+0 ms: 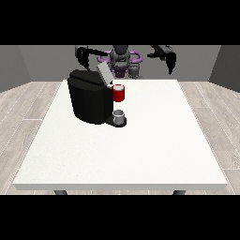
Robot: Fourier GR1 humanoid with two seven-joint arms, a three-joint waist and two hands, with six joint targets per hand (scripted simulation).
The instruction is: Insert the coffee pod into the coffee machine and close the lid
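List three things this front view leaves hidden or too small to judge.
1. Coffee pod: its pale top shows inside the red holder; the rest is hidden by the holder's wall.
2. Far side of the coffee machine: hidden by its own black body.
3. Hand at the view's left and hand at the view's right: too small to read.

Both hands were held apart at about waist height. Hand at the view's left hung with fingers drooping down, holding nothing. Hand at the view's right same, fingers pointing down.
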